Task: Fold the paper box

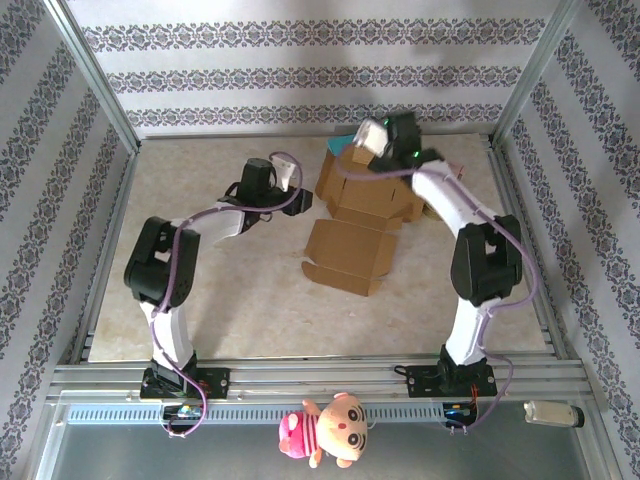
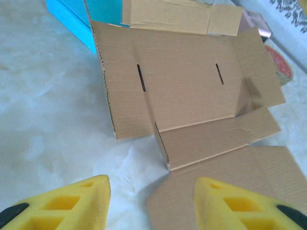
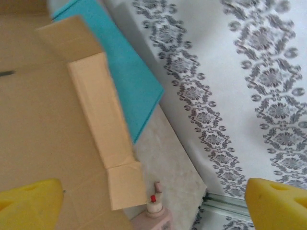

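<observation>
Left arm: upper link leans forward off the base, elbow folded high, forearm running forward and inward. Left claw sits at its tip, pointing inward and down. Seen from its own wrist, the left claw has its jaws partly apart, with yellow pads low on either side, both free. Right arm: rises from its base, elbow bent, white forearm stretched far forward and across to the left. Right claw is farther out than the left claw and to its right. Seen from its wrist, the right claw has its jaws spread wide, pads at opposite edges, gripping nothing.
</observation>
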`<act>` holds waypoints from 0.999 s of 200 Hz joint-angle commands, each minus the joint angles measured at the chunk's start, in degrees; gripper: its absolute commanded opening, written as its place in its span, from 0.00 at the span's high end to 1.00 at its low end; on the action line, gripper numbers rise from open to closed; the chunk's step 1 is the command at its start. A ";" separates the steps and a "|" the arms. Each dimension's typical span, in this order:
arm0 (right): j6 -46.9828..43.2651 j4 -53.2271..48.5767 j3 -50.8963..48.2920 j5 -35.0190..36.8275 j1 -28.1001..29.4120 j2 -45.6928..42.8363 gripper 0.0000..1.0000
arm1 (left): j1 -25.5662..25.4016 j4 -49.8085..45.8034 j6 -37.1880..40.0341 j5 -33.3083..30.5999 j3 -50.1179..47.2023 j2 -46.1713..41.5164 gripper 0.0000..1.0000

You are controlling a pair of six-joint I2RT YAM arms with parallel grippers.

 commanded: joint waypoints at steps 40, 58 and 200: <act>15.34 -40.84 42.22 -24.10 -7.15 28.52 0.02 | -0.98 -11.01 -11.38 3.88 -6.35 -9.92 0.42; 14.35 -39.52 46.61 -24.03 -7.76 32.69 0.02 | -1.16 -12.55 -11.71 3.63 -7.08 -10.86 0.42; 8.70 -26.25 53.50 -19.36 -8.76 44.08 0.02 | -1.67 -16.04 -9.72 5.32 -1.95 -8.90 0.40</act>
